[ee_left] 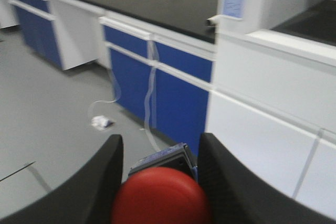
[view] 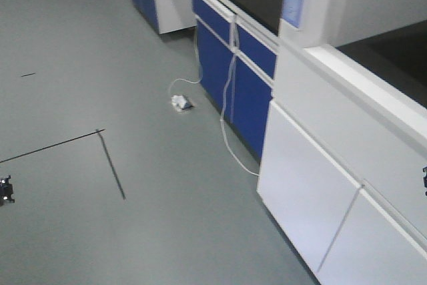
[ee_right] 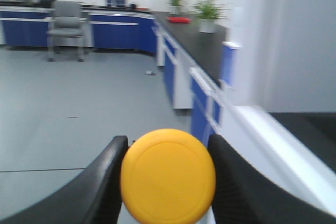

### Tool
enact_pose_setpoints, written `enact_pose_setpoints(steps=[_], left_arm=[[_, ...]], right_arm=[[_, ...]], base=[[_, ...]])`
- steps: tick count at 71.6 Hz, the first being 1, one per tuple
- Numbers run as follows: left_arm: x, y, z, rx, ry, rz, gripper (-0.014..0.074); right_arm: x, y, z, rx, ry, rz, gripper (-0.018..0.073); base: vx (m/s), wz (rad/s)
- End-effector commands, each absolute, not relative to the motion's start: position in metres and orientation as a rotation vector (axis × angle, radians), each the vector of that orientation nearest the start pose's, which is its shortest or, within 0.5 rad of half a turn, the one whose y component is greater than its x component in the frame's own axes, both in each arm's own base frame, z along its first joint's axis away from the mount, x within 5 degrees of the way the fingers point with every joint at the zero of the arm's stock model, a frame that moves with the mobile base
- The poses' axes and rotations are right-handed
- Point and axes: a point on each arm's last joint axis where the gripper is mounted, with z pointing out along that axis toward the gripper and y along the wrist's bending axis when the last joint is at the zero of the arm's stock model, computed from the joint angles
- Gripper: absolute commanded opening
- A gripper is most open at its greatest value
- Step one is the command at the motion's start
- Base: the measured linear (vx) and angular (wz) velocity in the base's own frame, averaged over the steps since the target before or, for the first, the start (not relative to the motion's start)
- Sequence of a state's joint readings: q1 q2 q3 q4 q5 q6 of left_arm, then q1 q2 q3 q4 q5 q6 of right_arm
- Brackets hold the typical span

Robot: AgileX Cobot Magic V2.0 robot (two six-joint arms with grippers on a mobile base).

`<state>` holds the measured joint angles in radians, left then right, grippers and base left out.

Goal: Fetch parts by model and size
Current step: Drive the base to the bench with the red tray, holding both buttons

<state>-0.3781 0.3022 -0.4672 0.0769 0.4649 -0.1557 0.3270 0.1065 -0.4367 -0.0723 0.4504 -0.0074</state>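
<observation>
In the left wrist view, my left gripper (ee_left: 160, 141) is shut on a push-button switch with a red mushroom cap (ee_left: 160, 196). The cap faces the camera, and the dark blocky base (ee_left: 164, 159) shows behind it between the black fingers (ee_left: 100, 182). The right wrist view shows my right gripper (ee_right: 168, 139) shut on the other part, its round yellow cap (ee_right: 168, 176) filling the gap between both fingers (ee_right: 239, 182). The yellow switch's base is hidden behind the cap. Both parts are held in the air above the floor.
A run of blue cabinets (view: 230, 71) and white cabinets (view: 313, 185) under a black counter (ee_left: 152, 3) lines the right side. A white cable (view: 228, 118) hangs down to a small white object (view: 180, 103) on the grey floor. A grey chair (ee_right: 67, 27) and potted plants (ee_right: 209, 11) stand farther off.
</observation>
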Motion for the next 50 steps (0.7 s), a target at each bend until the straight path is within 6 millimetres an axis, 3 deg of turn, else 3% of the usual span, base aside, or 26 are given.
enact_pose_setpoints(steps=[1, 23, 50], left_arm=[[0.0652, -0.0233, 0.3245, 0.226, 1.673, -0.328, -0.0007], [0.0651, -0.0233, 0.3246, 0.226, 1.672, -0.328, -0.0007], [0.0651, -0.0233, 0.3246, 0.226, 1.672, -0.328, -0.0007]], right_arm=[[0.0324, 0.0082, 0.3258, -0.285, 1.475, 0.171, -0.001], [0.0324, 0.0082, 0.3258, -0.286, 1.474, 0.17, -0.001], [0.0324, 0.0082, 0.3258, -0.286, 1.474, 0.17, -0.001]], base=[[-0.03, 0.88], [0.0, 0.77], [0.12, 0.24]])
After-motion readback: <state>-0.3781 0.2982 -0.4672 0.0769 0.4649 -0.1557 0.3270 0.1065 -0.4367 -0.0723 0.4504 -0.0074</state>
